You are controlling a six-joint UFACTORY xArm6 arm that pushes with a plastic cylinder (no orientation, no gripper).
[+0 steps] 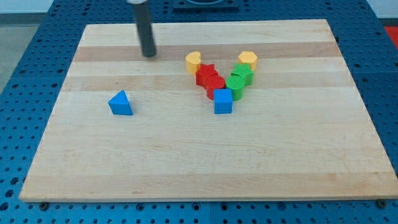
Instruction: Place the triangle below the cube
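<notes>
The blue triangle (120, 103) is lying below-left of my tip (149, 54), a bare rod gripping nothing, with the blue cube (223, 101) sitting well to its lower right.

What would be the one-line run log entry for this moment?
tip: above-right of blue triangle, apart | blue cube: bottom of V-shaped cluster | triangle: far left of cube, not yet below

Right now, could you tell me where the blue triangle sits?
The blue triangle lies alone on the view's left of the board, far left of the blue cube, with my tip above it toward the view's top.
</notes>
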